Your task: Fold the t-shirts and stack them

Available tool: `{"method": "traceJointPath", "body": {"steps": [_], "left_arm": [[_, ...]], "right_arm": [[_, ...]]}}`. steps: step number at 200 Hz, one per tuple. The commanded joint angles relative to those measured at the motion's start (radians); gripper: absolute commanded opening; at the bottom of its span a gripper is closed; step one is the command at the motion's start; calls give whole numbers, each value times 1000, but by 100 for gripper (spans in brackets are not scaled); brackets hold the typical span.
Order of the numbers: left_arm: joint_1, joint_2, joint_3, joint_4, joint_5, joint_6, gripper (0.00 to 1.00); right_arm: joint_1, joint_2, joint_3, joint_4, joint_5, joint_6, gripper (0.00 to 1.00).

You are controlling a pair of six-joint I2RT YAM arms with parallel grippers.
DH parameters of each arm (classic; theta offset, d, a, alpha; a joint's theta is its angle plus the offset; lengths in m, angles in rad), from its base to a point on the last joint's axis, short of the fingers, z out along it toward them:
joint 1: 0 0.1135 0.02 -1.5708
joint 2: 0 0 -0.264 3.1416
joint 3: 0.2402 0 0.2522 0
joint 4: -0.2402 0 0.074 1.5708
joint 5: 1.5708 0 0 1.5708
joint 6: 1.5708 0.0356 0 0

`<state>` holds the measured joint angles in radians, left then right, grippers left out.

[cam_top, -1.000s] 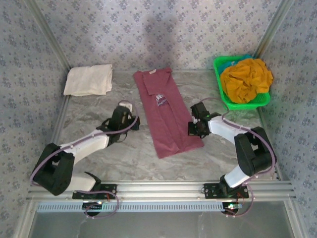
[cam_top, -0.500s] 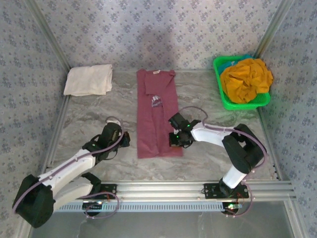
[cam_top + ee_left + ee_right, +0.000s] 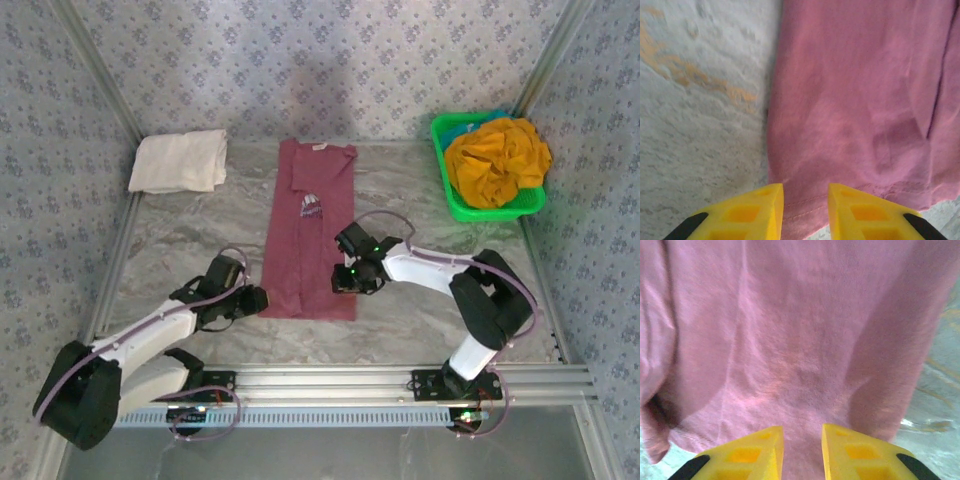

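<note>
The maroon t-shirt (image 3: 310,240) lies as a long narrow strip down the middle of the table, collar at the far end, white print facing up. My left gripper (image 3: 258,299) sits at its near left corner, my right gripper (image 3: 342,278) at its near right edge. In the left wrist view the yellow fingers (image 3: 805,200) stand slightly apart over the stitched hem (image 3: 855,100). The right wrist view has my right gripper (image 3: 802,440) parted the same way above flat maroon cloth (image 3: 805,330). Neither pinches anything. The cream-white t-shirt (image 3: 180,161) lies folded at the far left. The mustard-orange one (image 3: 497,160) is bunched in the basket.
The bright green basket (image 3: 440,150) stands at the far right corner, with something teal under the orange cloth. Metal rails (image 3: 330,378) run along the near edge. Patterned walls close in the table on three sides. Bare marble (image 3: 190,235) shows left of the maroon cloth.
My right gripper has pulled the maroon shirt's near end leftward, straightening it from a slant. Both grippers' jaws, shut before, now stand parted.
</note>
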<state>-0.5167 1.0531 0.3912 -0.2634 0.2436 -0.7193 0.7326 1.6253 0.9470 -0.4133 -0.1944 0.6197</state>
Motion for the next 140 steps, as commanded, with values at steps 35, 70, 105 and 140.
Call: {"method": "traceJointPath", "body": {"steps": [35,70,105,140], "left_arm": [[2,30,47,-69,90,18,30],[3,-26,95,-214,-2,60,34],[14,-5,96,-194,-3,57,37],[10,71,65,-112,34,39,37]], "right_arm": [[-21,-113,-31,-24,69,-16,30],[-21,-111,-42,-11,70,-17,31],[-18,-86,-42,2,61,-24,31],[-16,-85,-54,8,75,-24,31]]}}
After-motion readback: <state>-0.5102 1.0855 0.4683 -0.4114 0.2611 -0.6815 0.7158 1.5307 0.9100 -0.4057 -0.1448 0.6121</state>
